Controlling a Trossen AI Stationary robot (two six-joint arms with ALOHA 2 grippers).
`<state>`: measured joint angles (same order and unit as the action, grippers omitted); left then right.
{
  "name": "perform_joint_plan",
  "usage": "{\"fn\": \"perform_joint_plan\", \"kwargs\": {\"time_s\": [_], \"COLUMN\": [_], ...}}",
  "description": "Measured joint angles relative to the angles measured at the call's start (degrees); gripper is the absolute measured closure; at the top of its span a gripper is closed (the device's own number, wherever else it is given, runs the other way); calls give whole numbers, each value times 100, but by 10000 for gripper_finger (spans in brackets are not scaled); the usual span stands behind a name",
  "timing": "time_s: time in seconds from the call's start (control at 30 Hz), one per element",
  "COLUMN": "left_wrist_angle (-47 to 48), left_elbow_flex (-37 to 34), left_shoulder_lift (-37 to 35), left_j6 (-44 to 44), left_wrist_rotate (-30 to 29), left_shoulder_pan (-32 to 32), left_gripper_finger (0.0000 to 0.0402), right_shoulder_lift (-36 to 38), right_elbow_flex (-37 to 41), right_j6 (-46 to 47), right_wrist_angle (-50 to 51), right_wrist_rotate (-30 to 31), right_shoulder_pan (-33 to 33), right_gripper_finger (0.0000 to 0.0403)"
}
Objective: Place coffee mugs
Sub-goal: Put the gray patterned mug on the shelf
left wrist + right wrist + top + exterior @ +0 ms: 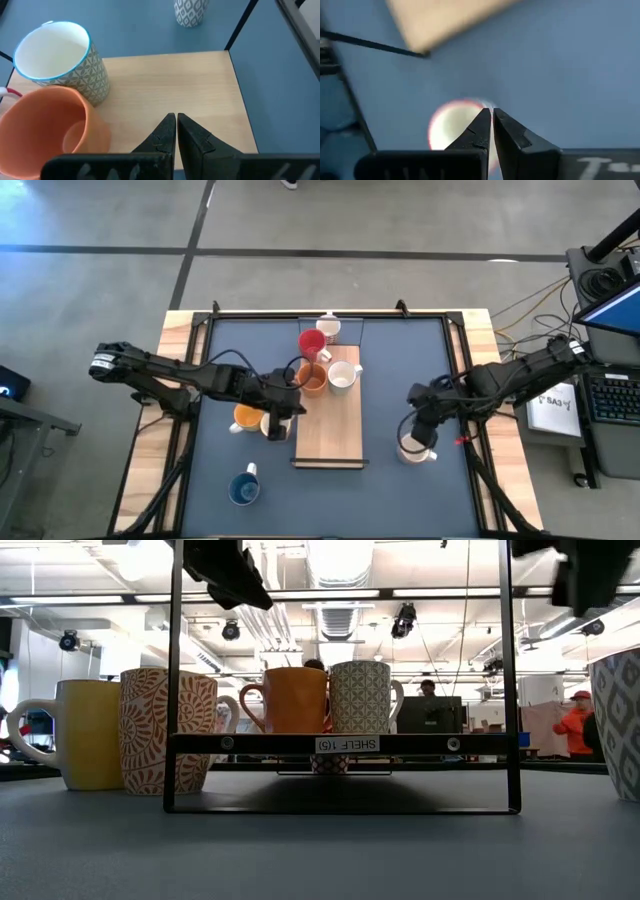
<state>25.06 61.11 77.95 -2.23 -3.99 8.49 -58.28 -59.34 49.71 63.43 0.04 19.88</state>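
Coffee mugs: three on the wooden shelf (pixel 328 415), orange (pixel 312 379), red (pixel 311 343), white (pixel 342 376); others on the blue mat (pixel 400 360).
Handling: I judge them rigid, glazed, slippery, breakable; I would grip at the rim or handle.
Left gripper (pixel 176 120): fingers together, empty, over the shelf beside the orange mug.
Right gripper (pixel 491 117): fingers together, empty, above a red-rimmed mug (pixel 451 129).
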Motion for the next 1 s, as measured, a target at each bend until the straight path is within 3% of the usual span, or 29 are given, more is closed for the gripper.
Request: {"fn": "perform_joint_plan", "kwargs": {"time_s": [0.2, 0.37, 0.53, 0.73, 1.0], "left_wrist_angle": [-306, -318, -317, -318, -322], "left_elbow_flex": [1, 1, 1, 1, 1], "left_shoulder_lift": [0, 0, 0, 0, 0], "left_j6": [28, 44, 113, 399, 594], "left_wrist_rotate": [0, 0, 0, 0, -7], "left_shoulder_pan": [0, 0, 0, 0, 0], "left_gripper_finger": [401, 402, 402, 401, 402], "right_shoulder_lift": [-14, -133, -357, -799, -1335], "right_elbow_flex": [96, 261, 296, 307, 311], "right_j6": [595, -1102, -1831, -2218, -2343], "right_wrist_angle": [676, 621, 354, -1, -123], "right_wrist_rotate": [-779, -718, -224, -235, -195], "right_shoulder_pan": [0, 169, 219, 221, 221], "right_gripper_finger": [334, 257, 209, 209, 263]}}
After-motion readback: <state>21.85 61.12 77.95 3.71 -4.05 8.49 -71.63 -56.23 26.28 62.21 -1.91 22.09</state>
